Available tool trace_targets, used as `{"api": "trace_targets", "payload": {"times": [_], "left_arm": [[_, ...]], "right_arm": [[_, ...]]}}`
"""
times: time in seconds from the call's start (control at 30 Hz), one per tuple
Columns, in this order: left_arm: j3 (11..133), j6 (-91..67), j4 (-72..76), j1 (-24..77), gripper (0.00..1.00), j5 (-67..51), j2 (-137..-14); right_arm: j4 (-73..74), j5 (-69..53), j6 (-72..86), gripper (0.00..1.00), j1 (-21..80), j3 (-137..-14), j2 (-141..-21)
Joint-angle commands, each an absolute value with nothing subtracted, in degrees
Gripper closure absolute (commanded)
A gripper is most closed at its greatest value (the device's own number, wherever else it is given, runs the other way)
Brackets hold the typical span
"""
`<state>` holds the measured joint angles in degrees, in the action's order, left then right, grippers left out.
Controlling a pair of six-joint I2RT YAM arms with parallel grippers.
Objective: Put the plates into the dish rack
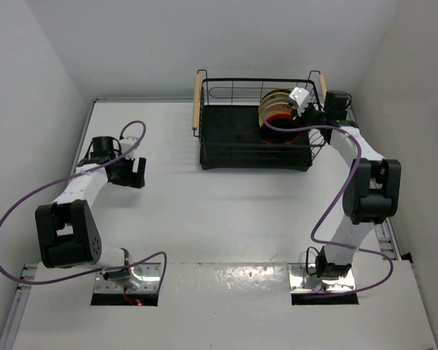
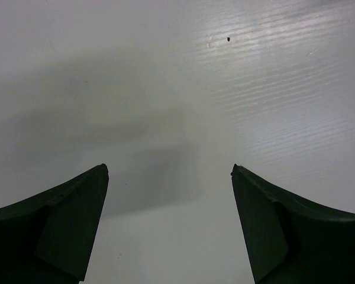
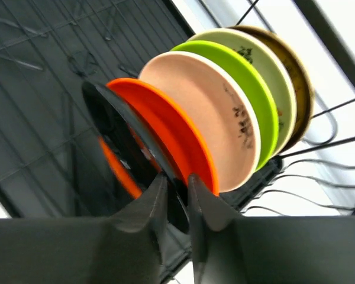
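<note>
Where it stands, the black plate point(image 3: 124, 148) sits edge-on inside the right gripper point(image 3: 177, 180).

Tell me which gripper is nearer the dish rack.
Right. The right gripper is at the dish rack, its jaws pinching the black plate by the rim. The left gripper hangs open over the table, well off to the rack's left.

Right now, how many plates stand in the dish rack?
6, upright in the dish rack: black plate, orange plate, beige plate, lime green plate, cream floral plate, brown plate.
</note>
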<state>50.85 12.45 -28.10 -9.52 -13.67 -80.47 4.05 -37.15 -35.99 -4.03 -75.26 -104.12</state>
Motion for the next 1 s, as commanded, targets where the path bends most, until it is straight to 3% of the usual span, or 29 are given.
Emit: {"api": "trace_targets", "payload": {"times": [0.0, 0.13, 0.97], "left_arm": [[51.2, 12.7, -27.3, -9.7, 0.10, -13.9, -79.7], [51.2, 12.7, -27.3, -9.7, 0.10, -13.9, -79.7], [50.6, 12.7, -27.3, -9.7, 0.10, -13.9, -79.2]], "right_arm": [[3.7, -36.2, -41.6, 0.87, -2.6, -76.5, -103.8], [3.0, -35.2, -45.8, 1.00, -2.5, -74.8, -101.9], [5.7, -39.6, -50.8, 1.00, -2.5, -71.2, -94.9]]}}
